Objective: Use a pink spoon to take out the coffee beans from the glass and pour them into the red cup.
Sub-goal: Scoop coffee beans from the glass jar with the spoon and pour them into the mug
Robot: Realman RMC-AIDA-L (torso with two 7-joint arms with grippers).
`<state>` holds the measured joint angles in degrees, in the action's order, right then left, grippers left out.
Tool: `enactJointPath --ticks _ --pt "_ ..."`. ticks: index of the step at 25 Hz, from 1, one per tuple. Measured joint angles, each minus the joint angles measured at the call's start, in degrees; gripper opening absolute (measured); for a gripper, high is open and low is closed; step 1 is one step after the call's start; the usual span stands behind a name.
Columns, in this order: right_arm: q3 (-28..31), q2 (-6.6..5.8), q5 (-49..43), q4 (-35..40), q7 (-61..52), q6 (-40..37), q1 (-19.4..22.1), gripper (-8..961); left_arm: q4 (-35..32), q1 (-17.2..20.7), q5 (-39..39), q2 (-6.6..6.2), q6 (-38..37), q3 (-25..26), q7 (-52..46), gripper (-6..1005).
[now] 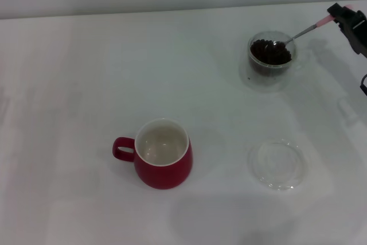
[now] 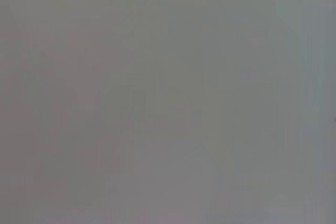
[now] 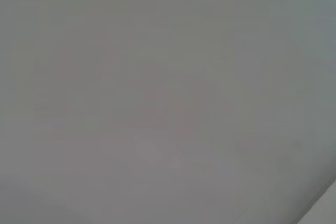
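1. Right gripper (image 1: 342,15) at far right edge of head view, clamped on the pale pink end of the slim pink spoon (image 1: 303,32) with shiny metal bowl and neck; handle slopes down from gripper toward the glass.
2. Spoon bowl sits inside the small round clear double-walled glass (image 1: 270,58), resting in or on the small dark brown oval coffee beans (image 1: 269,53); cannot tell whether any beans are actually loaded in the bowl.
3. Glass stands on the white table (image 1: 74,84), far right; beans fill most of it.
4. Rounded dark red cup (image 1: 163,162) with white inside and red loop handle stands nearer and to the left, well apart from the glass; inside looks empty; handle points to robot's left.
5. Flat shallow clear glass dish (image 1: 278,163) lies on the table to the right of the cup; not involved.
6. Left gripper not in view; both wrist views show only blank grey.
7. Step in hand, by judgement: scooping, first load; nothing delivered yet.
8. Next move calls for: dig and level the bowl; lift clear of the glass rim; carry level across to above the cup mouth; tilt to tip beans in.
9. Risk: beans rolling off the shallow bowl during the long carry; keep bowl flat.
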<state>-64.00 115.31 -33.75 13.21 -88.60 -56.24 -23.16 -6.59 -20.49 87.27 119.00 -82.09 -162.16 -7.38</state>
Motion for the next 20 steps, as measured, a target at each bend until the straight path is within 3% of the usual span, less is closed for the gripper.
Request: enactJointPath --ticks 20 --pt "0.01 -0.69 0.41 0.65 -6.78 1.87 0.28 151 0.09 -0.03 0.09 -0.09 0.47 0.00 -0.03 894"
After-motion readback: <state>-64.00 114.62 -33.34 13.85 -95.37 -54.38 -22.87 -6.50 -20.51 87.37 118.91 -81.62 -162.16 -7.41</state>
